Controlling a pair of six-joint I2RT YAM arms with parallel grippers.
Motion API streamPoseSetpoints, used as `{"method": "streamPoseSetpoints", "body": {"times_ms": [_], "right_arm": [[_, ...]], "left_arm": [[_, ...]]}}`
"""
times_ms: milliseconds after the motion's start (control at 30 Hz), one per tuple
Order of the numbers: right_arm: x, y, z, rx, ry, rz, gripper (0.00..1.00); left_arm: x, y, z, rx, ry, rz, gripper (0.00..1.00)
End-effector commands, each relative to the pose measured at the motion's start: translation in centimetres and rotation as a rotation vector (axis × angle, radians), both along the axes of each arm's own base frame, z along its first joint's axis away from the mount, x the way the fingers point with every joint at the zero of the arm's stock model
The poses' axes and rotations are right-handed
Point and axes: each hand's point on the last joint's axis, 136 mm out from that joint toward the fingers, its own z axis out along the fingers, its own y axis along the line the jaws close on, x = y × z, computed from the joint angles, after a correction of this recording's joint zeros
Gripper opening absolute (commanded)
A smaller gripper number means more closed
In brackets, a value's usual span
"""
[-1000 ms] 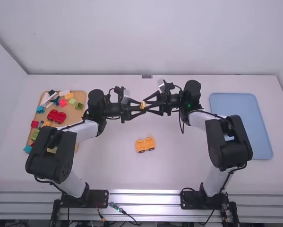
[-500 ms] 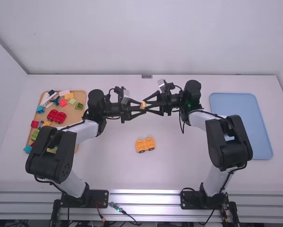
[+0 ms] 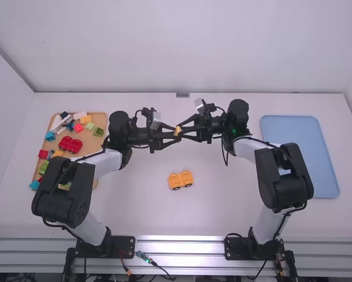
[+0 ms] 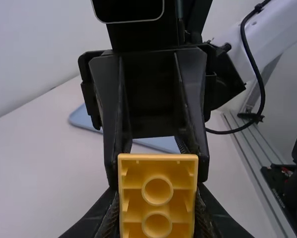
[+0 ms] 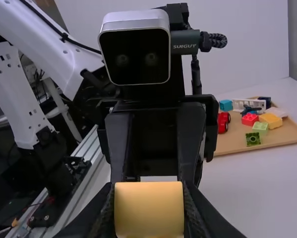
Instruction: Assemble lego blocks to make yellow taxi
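Block (image 5: pixel 148 208) is pinched by left gripper (image 4: pixel 157 213) and right gripper (image 5: pixel 148 213), fingers closed on it; yellow wheeled base (image 3: pixel 180 180) lies apart on their near side.

Left side of table (image 3: pixel 217 211): block tray (image 3: pixel 92 143); loose blocks (image 3: pixel 89 126) and toy car (image 3: pixel 70 144) are carried on it. Right side: second tray (image 3: pixel 299 158) is placed. Between trays: taxi base (image 3: pixel 180 180) is set on table; beyond it, single block (image 3: pixel 178 130) is held.
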Motion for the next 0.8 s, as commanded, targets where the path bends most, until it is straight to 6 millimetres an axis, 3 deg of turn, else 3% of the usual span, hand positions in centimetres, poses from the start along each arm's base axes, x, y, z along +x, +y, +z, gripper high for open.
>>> {"method": "streamPoseSetpoints", "body": {"times_ms": [0,67,100,167,233,433,567,667,767], "right_arm": [[-0.4,0.5,0.4,0.0,-0.008,0.035,0.22],[-0.4,0.5,0.4,0.0,-0.008,0.035,0.22],[-0.4,0.5,0.4,0.0,-0.008,0.035,0.21],[-0.4,0.5,0.4,0.001,-0.007,0.034,0.18],[-0.2,0.4,0.4,0.002,-0.011,0.028,0.11],[1.0,-0.9,0.9,0.001,-0.007,-0.01,0.07],[2.1,-1.6,1.0,0.006,-0.012,-0.065,0.01],[3.7,-1.9,1.0,0.01,0.002,-0.147,0.0],[5.0,-2.2,0.7,0.007,0.031,-0.219,0.0]], "left_arm": [[0.4,-0.1,0.7,-0.003,-0.041,0.004,0.06],[0.4,-0.1,0.7,-0.003,-0.041,0.004,0.21],[0.4,-0.1,0.7,-0.003,-0.041,0.004,0.42],[0.4,-0.1,0.7,-0.003,-0.04,0.004,0.97],[0.3,-0.1,0.7,-0.003,-0.039,-0.001,0.99],[-1.3,0.6,0.6,-0.009,-0.027,-0.108,0.99],[-0.7,2.0,-0.3,0.004,0.013,-0.076,0.99],[1.4,3.2,-2.9,0.067,0.071,0.068,0.99],[3.2,4.4,-6.9,0.207,0.153,0.225,0.99]]}}
